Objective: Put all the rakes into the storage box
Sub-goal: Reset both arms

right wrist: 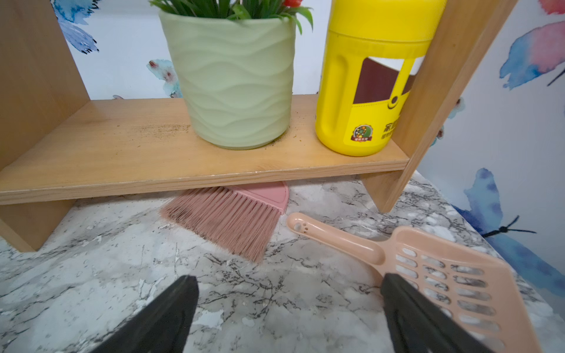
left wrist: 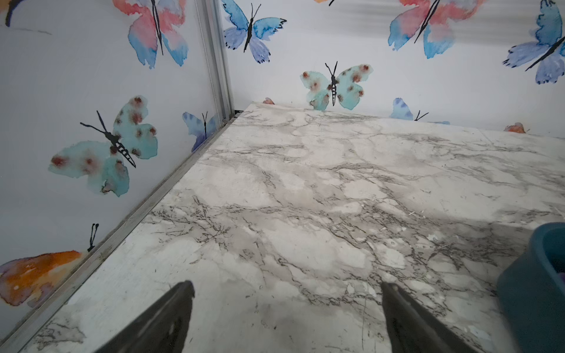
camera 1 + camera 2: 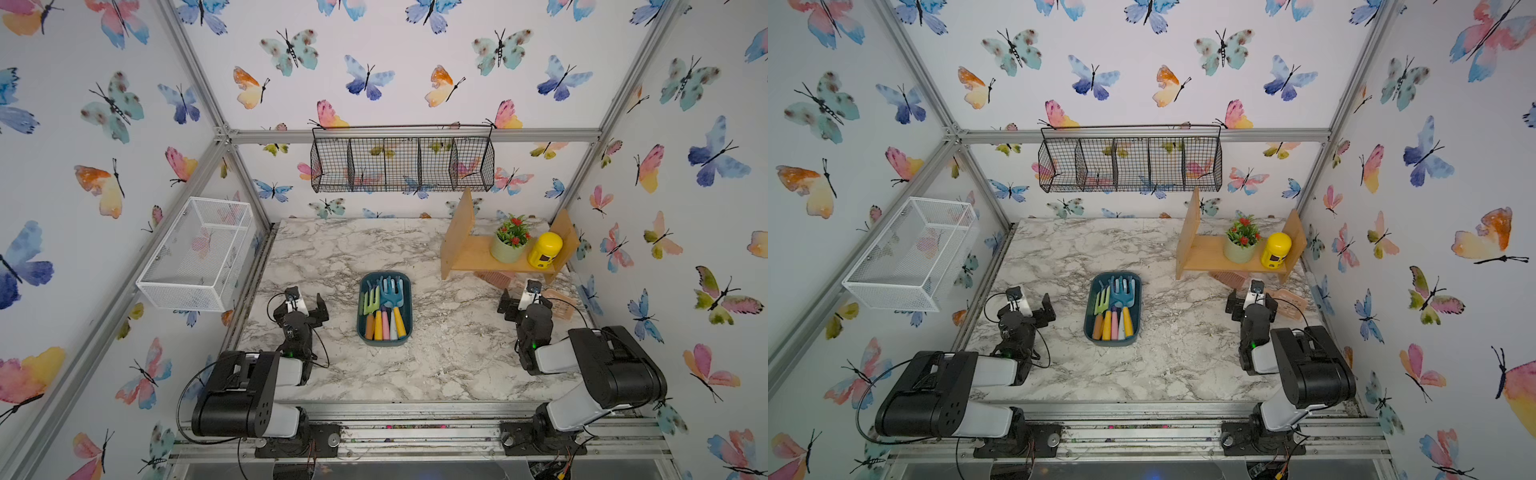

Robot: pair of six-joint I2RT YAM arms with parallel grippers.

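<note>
The dark teal storage box sits mid-table in both top views. Several toy garden tools lie inside it, handles toward the front. Among them is the rake, with a blue tined head and a yellow handle. My left gripper rests left of the box, open and holding nothing. In the left wrist view, the left gripper is over bare marble and a corner of the box shows. My right gripper is open and holds nothing, right of the box, facing the shelf.
A wooden shelf at the back right carries a green plant pot and a yellow bottle. A pink brush lies under it, and a peach slotted scoop beside the right fingers. A white mesh basket and a black wire basket hang on the walls.
</note>
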